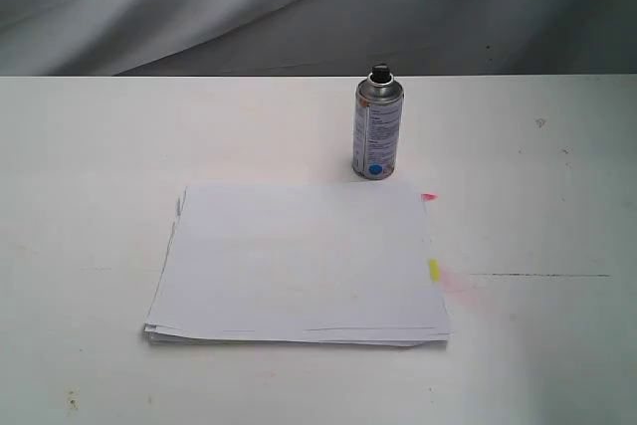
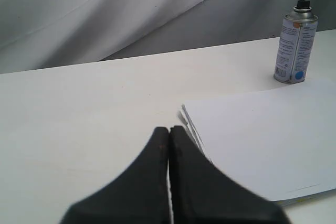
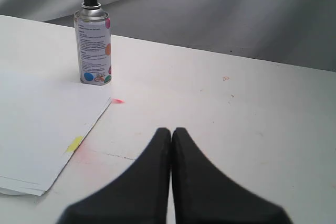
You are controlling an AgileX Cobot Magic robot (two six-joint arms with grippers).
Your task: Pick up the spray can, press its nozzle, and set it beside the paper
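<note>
Can stands upright at paper's far edge, nozzle untouched, awaiting pickup as left gripper and right gripper, both clenched empty, hang well back.

white table, grey draped cloth behind.

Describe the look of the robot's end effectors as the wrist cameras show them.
The left end effector and the right end effector look alike: two matte black fingers, wide at the base, curving inward to narrow rounded tips. No cables or markings show on them. The arms themselves are out of every view.
</note>
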